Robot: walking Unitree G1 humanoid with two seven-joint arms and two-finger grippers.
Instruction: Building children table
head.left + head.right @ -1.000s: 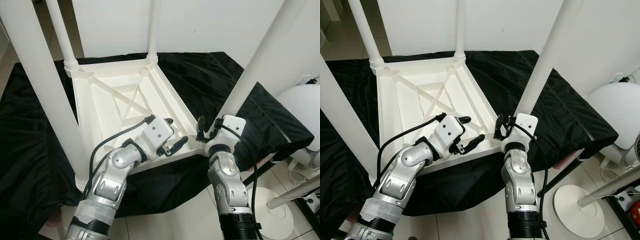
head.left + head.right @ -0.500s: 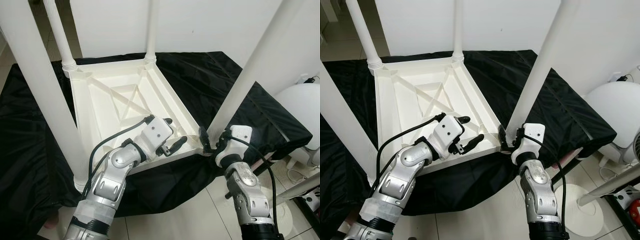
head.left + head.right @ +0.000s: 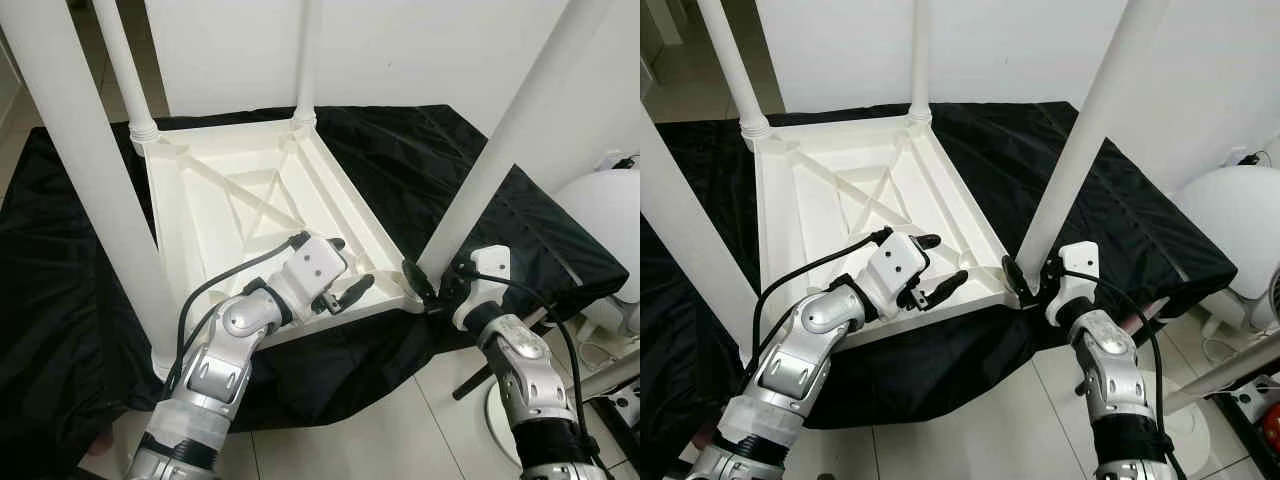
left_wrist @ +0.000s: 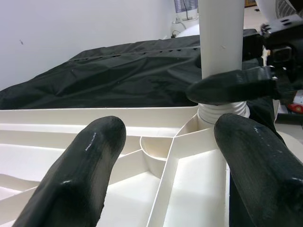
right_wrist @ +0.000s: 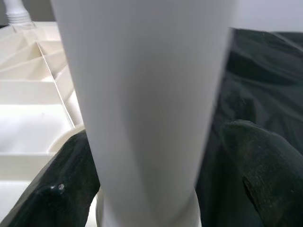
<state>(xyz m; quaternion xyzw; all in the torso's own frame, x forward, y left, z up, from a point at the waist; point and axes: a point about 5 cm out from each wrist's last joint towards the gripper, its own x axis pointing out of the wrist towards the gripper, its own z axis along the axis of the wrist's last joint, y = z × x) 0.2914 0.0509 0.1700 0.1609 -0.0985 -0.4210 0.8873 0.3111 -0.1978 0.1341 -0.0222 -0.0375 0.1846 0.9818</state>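
The upturned children table [image 3: 250, 215] lies on a black cloth [image 3: 420, 160], all four legs standing in its corners. The right gripper [image 3: 1032, 283] has its fingers wide around the base of the near-right leg [image 3: 505, 150], apparently for screwing it home, so the next move calls for closing and twisting. The left gripper [image 3: 345, 270], fingers wide and holding nothing, hovers over the tabletop's near rim just beside that socket.

Two silver, segmented arms — white boxy wrist housings, black cables looping along them — end in long, rounded black fingers [image 4: 80, 179].
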